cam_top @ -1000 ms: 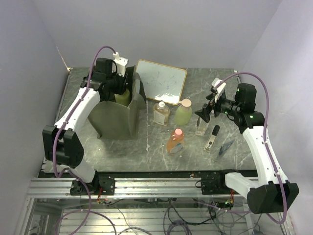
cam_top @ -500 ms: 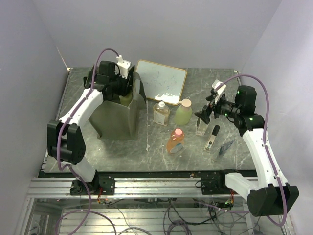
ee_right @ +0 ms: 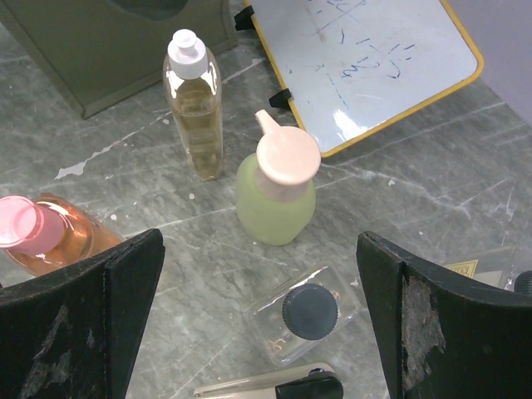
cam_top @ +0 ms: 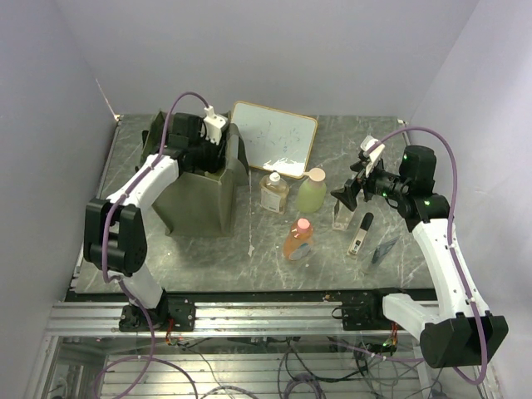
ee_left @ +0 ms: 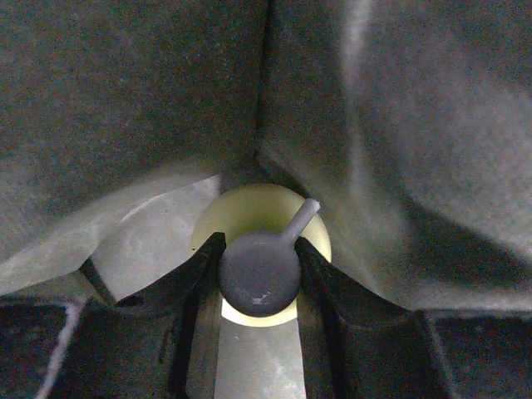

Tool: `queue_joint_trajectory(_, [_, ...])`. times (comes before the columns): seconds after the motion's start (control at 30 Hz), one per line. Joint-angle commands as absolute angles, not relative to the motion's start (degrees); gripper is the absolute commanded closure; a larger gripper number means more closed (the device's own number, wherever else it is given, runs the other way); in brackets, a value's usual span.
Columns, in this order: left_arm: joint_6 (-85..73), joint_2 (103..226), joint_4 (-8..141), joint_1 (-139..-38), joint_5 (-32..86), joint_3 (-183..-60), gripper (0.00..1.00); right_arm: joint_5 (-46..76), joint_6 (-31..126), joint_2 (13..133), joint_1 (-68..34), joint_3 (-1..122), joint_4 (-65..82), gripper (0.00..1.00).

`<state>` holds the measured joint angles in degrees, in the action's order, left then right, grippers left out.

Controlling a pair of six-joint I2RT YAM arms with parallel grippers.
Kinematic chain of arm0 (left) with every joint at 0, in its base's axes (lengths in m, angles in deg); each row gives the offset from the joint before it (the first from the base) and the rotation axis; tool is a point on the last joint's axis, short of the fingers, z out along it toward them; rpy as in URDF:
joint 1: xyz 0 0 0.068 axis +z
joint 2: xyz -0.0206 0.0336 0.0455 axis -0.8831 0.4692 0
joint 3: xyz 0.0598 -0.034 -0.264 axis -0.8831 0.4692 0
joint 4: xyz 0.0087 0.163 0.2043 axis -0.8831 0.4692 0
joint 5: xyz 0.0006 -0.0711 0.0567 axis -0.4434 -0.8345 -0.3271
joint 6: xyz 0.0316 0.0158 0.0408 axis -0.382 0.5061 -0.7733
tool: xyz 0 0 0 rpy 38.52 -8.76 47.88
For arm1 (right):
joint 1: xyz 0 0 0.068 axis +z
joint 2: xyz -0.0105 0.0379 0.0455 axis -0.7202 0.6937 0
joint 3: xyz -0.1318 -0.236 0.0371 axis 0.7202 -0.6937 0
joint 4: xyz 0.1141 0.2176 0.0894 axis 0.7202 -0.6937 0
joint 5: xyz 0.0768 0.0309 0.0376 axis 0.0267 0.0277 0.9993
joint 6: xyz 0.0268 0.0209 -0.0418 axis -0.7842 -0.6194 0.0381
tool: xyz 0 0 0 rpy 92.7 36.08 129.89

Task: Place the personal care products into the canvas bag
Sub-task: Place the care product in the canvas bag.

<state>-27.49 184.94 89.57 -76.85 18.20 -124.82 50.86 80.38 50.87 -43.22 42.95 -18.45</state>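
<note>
Overhead view of a grey marbled table (cam_top: 208, 249) with two white robot arms.

At the table's left, a boxy olive-green canvas bag (cam_top: 195, 204), upright, mouth open, with the left arm reaching down into it. From the left wrist camera, between the bag's dim fabric walls: left gripper (ee_left: 259, 276), both black fingers (ee_left: 195, 287) closed tight on the neck of a round yellow-green plastic bottle (ee_left: 249, 206). Grip just beneath the pump head, grey in the low light, spout angled up and to the right of the frame. Bottle well inside the bag; whether touching the bag's floor, impossible to tell.

Over the table's right half, right gripper (cam_top: 347, 196), fingers (ee_right: 83, 320) spread wide apart, holding nothing.

Beneath the open fingers, a squat clear bottle with a black cap (ee_right: 307, 314), standing upright. Just beside it, towards the near edge, a slim clear tube with a black cap (cam_top: 362, 233), lying flat.

Further left, a pale green bottle with a pink cap (ee_right: 278, 191) and a tall amber bottle with a white pump (ee_right: 195, 108), both upright, near each other but apart. Nearer the arm bases, an orange bottle with a pink cap (cam_top: 298, 239), standing upright.

Behind the bottles, a wood-framed whiteboard (cam_top: 274, 137), propped at a tilt just right of the bag.
</note>
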Motion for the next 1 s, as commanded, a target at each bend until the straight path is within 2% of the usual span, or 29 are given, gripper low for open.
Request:
queue_joint_trajectory(0.0, [-29.5, 184.4, 82.2, -77.1, 14.0, -126.6, 0.78, 51.3, 80.8, 50.5, -43.5, 42.6, -17.5, 0.0])
queue_joint_trajectory(0.17, [-30.1, 184.1, 81.8, -77.1, 14.1, -126.1, 0.66, 51.4, 80.9, 50.6, -43.5, 42.6, -17.5, 0.0])
queue_joint_trajectory(0.43, [-30.5, 183.9, 84.4, -77.1, 15.4, -127.7, 0.54, 51.5, 81.1, 50.6, -43.4, 42.6, -17.8, 0.0])
queue_joint_trajectory(0.63, [-29.8, 182.5, 85.4, -77.1, 17.5, -128.6, 0.37, 51.8, 81.0, 50.3, -43.5, 42.6, -18.2, 0.0])
queue_joint_trajectory(0.97, [-30.9, 179.9, 88.9, -77.1, 22.1, -130.5, 0.26, 53.0, 80.8, 50.9, -43.5, 43.2, -18.9, 0.0])
